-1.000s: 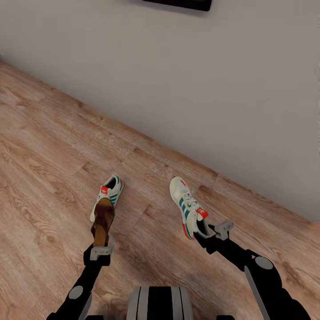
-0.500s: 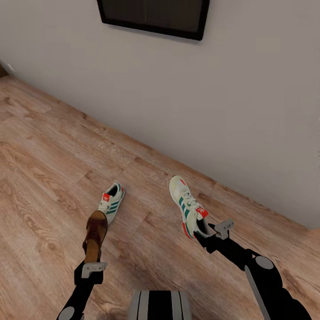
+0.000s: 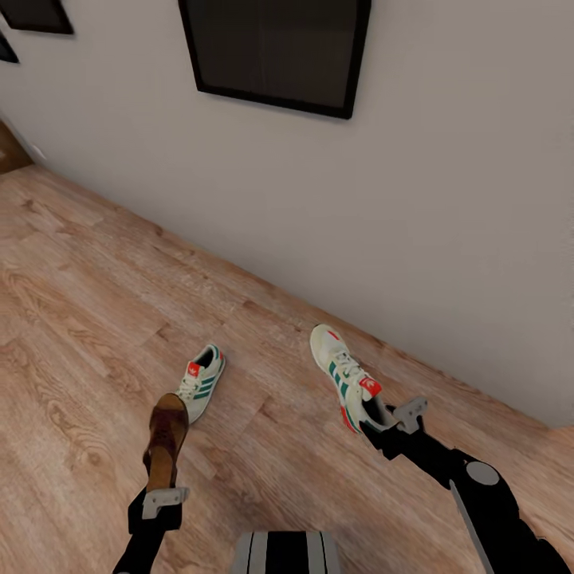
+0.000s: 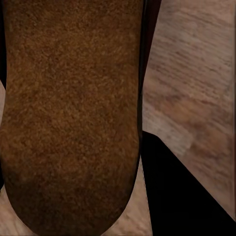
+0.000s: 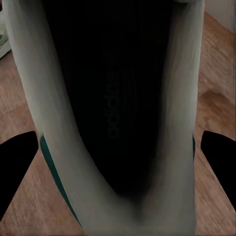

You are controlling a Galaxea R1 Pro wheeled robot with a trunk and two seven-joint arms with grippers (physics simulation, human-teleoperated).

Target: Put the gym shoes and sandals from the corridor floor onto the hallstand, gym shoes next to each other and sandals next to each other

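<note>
My left gripper (image 3: 163, 488) is shut on the heel end of a dark brown sandal (image 3: 166, 434), held toe-forward over the wood-plank corridor floor (image 3: 80, 319). Its tan-brown insole (image 4: 69, 113) is close up in the left wrist view. My right gripper (image 3: 383, 422) is shut on the heel of a cream gym shoe (image 3: 344, 373) with green stripes; its dark inside (image 5: 118, 98) sits between my fingers (image 5: 17, 169). The other gym shoe (image 3: 200, 380) lies on the floor just beyond the sandal's toe. The second sandal and the hallstand are out of view.
A pale wall (image 3: 446, 239) runs diagonally close behind the shoes, with dark framed pictures (image 3: 275, 52) hung on it. Open floor stretches to the left. My trunk (image 3: 287, 554) is at the bottom centre.
The camera has risen or tilted up, bringing the wall pictures into view. My left arm has drawn the sandal back, off the floor sneaker. The right arm keeps its grip on its sneaker.
</note>
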